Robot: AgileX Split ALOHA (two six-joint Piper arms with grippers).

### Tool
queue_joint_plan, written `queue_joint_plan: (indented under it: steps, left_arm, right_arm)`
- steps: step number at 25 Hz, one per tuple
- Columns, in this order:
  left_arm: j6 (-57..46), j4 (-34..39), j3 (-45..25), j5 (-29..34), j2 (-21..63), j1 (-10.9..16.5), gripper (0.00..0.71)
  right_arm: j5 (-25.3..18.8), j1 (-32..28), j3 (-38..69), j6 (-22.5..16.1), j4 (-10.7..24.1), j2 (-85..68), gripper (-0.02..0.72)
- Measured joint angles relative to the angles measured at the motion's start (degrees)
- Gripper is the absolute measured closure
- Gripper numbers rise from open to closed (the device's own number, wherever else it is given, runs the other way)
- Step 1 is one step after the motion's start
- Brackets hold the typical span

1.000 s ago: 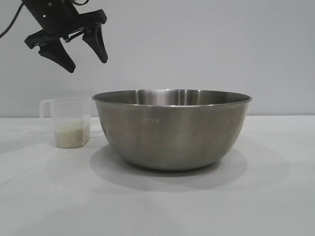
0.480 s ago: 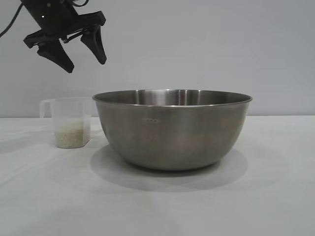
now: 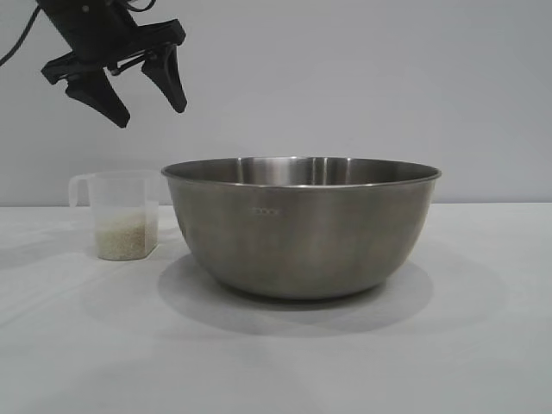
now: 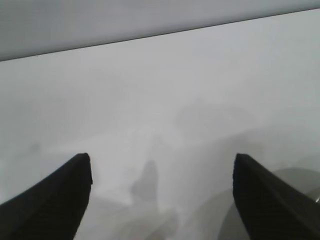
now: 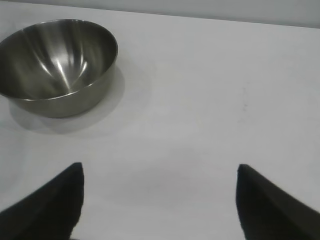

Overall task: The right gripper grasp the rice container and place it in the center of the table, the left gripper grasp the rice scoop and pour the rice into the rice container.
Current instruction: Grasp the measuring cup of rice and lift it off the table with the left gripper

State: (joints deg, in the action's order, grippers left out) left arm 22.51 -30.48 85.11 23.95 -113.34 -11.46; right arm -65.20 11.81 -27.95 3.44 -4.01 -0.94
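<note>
My left gripper (image 3: 148, 105) hangs open and empty, high above the rice scoop (image 3: 123, 215), which stands on the white table (image 3: 276, 362) just beside the steel rice container (image 3: 302, 226), rice (image 3: 126, 239) filling its lower part. My right gripper (image 5: 160, 200) is open too, well away from the bowl. To do this well I judge I should descend straight over the scoop, close on its wall or handle, and keep it upright until it clears the rim
</note>
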Motion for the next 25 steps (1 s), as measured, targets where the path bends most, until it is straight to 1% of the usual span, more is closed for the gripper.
queue_joint_plan:
  steps: [2, 8, 14, 20, 25]
  left_arm:
    - [0.0, 0.0, 0.0, -0.1, 0.0, 0.0, 0.193]
    - [0.0, 0.0, 0.0, -0.2, 0.0, 0.0, 0.193]
    - [0.0, 0.4, 0.0, 0.2, 0.0, 0.0, 0.193]
    - [-0.3, 1.5, 0.0, 5.7, 0.3, 0.0, 0.193]
    - [-2.3, 4.1, 0.0, 11.9, 3.4, 0.0, 0.193]
  right_arm:
    - [0.0, -1.2, 0.0, 0.0, -0.1, 0.0, 0.136]
    - [0.0, -7.6, 0.0, 0.0, -0.2, 0.0, 0.136]
    - [0.0, -8.4, 0.0, 0.0, -0.3, 0.0, 0.136]
    - [0.0, -8.4, 0.0, 0.0, -0.3, 0.0, 0.136]
    - [0.0, -8.4, 0.0, 0.0, -0.3, 0.0, 0.136]
